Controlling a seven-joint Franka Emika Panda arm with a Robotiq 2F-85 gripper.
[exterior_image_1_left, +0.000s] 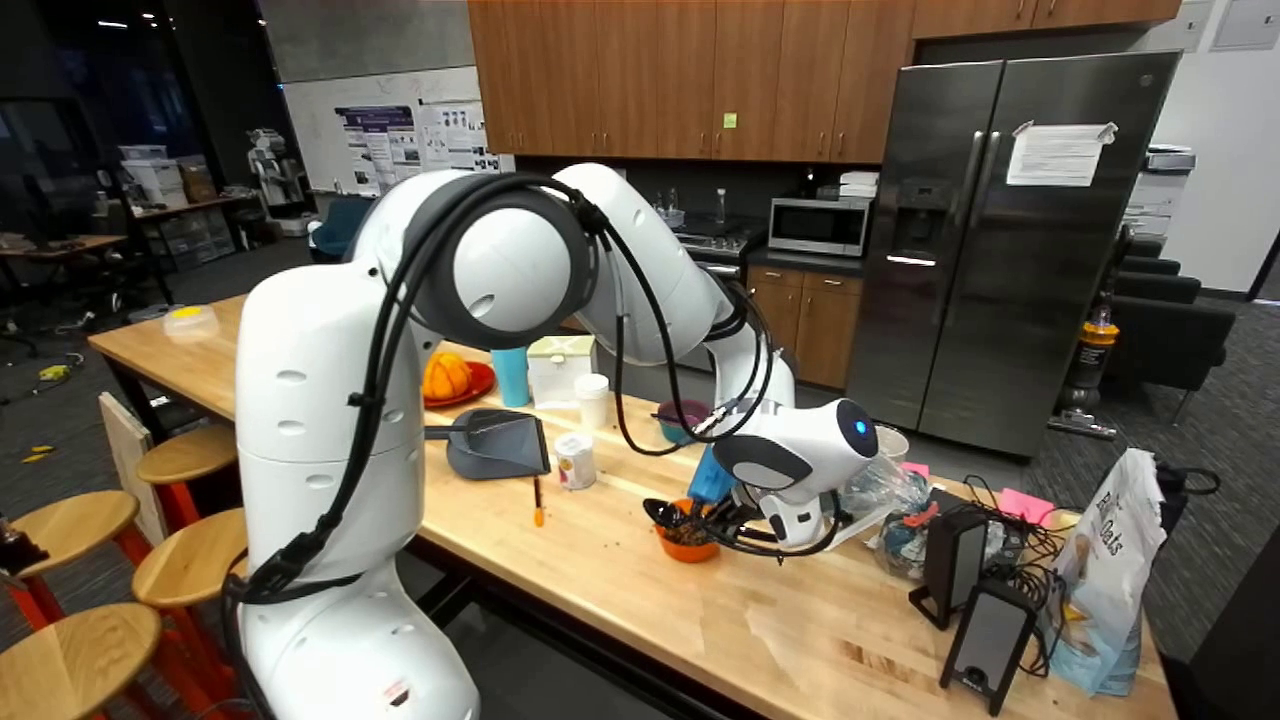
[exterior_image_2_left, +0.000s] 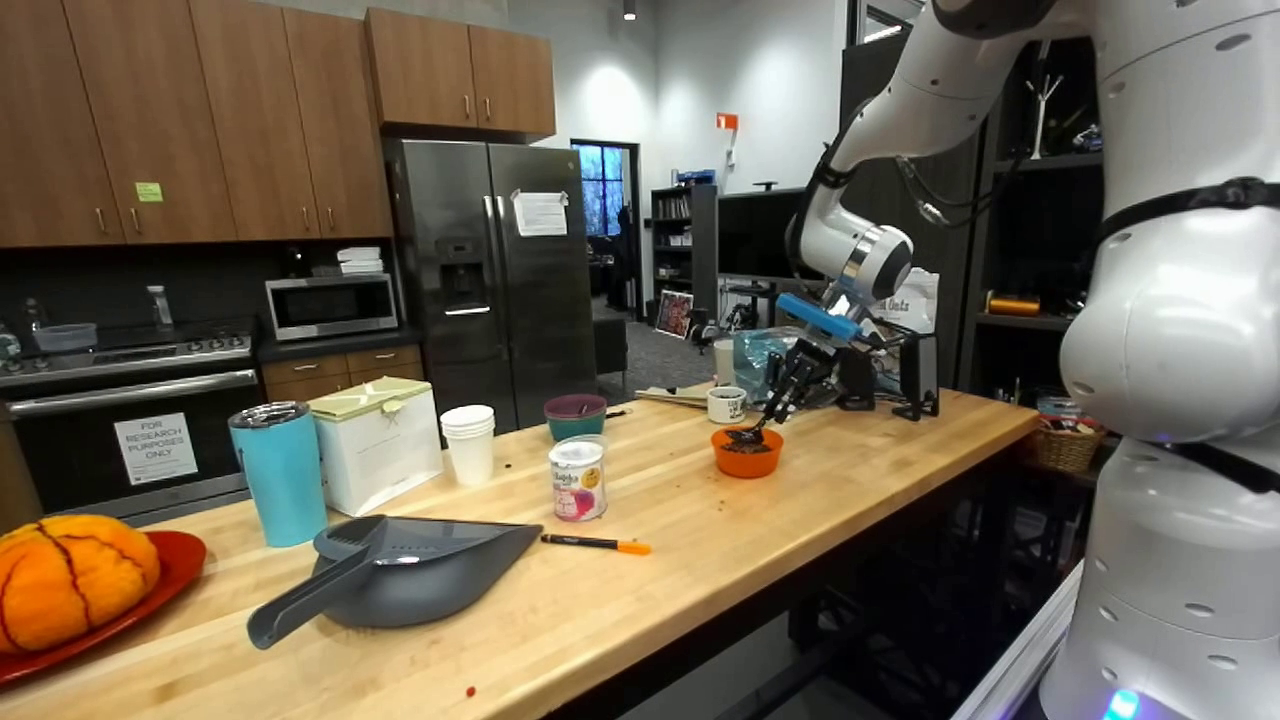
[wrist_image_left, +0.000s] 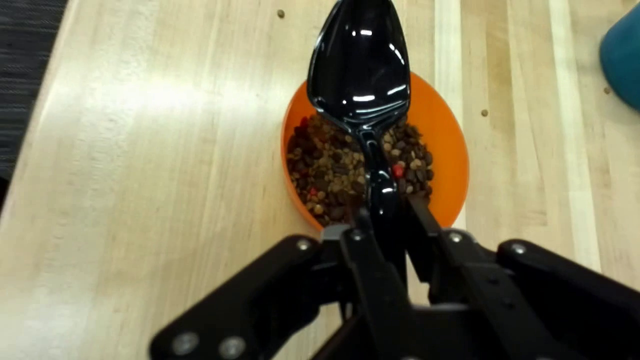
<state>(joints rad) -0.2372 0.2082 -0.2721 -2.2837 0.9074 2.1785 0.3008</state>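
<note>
My gripper (wrist_image_left: 390, 214) is shut on the handle of a glossy black spoon (wrist_image_left: 361, 70) in the wrist view. The spoon's head shows only reflections, no load. It lies over an orange bowl (wrist_image_left: 446, 155) and reaches past the rim. Inside the bowl is a mix of brown beans, paler grains and a few red bits (wrist_image_left: 340, 175). In both exterior views the gripper (exterior_image_2_left: 776, 402) slants down over the orange bowl (exterior_image_2_left: 748, 462), with the spoon (exterior_image_1_left: 661, 513) at its rim. Whether the spoon touches the rim I cannot tell. Fingers hide the handle's end.
On the wooden table (exterior_image_2_left: 640, 620) stand a white can (exterior_image_2_left: 578, 482), an orange-tipped pen (exterior_image_2_left: 597, 544), a grey dustpan (exterior_image_2_left: 420, 575), paper cups (exterior_image_2_left: 468, 445) and a teal-purple bowl (exterior_image_2_left: 575, 418). A mug (exterior_image_2_left: 726, 405), plastic bag (exterior_image_1_left: 880, 492) and black speakers (exterior_image_1_left: 990, 640) are beyond the gripper.
</note>
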